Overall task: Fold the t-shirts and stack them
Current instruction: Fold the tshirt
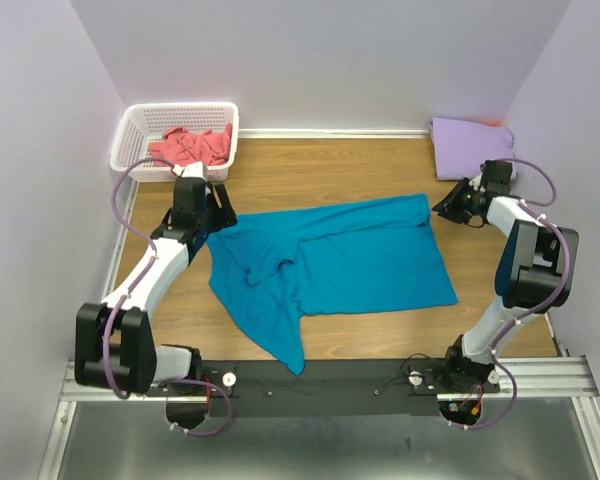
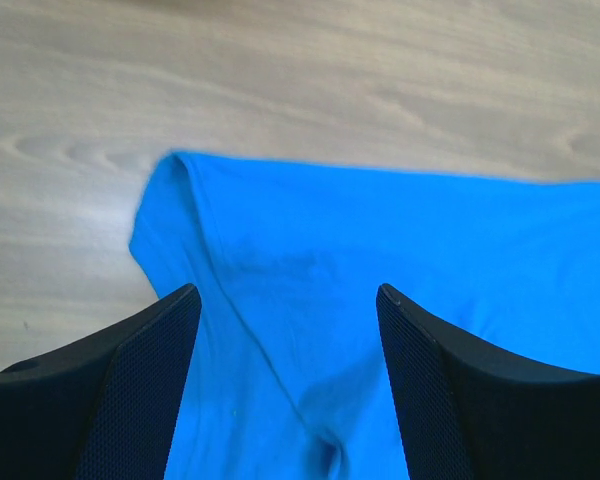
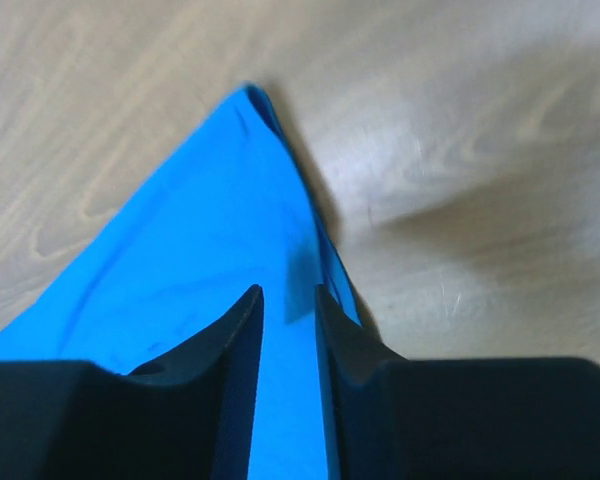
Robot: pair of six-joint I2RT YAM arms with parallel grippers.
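**Teal shirt [image 1: 360, 262] flat for folding**

The teal shirt lies spread mid table [image 1: 320, 168], likely so folds go neat. The left hand [image 1: 220, 212], at its 10 o'clock corner, gapes wide, empty. The right hand [image 1: 442, 207], at 2 o'clock, is barely open, empty.

T-shirt at centre [image 1: 330, 260]: solid teal-blue, bright blue in both wrist views.
T-shirt at far right [image 1: 468, 147]: plain pale lavender.
T-shirt in basket [image 1: 192, 147]: plain coral-pink.
Basket [image 1: 130, 140]: white, lattice pattern.
Table [image 1: 330, 165]: light brown wood grain.
Arms [image 1: 155, 265]: white and black, purple cables.
Walls [image 1: 320, 60]: pale lilac.
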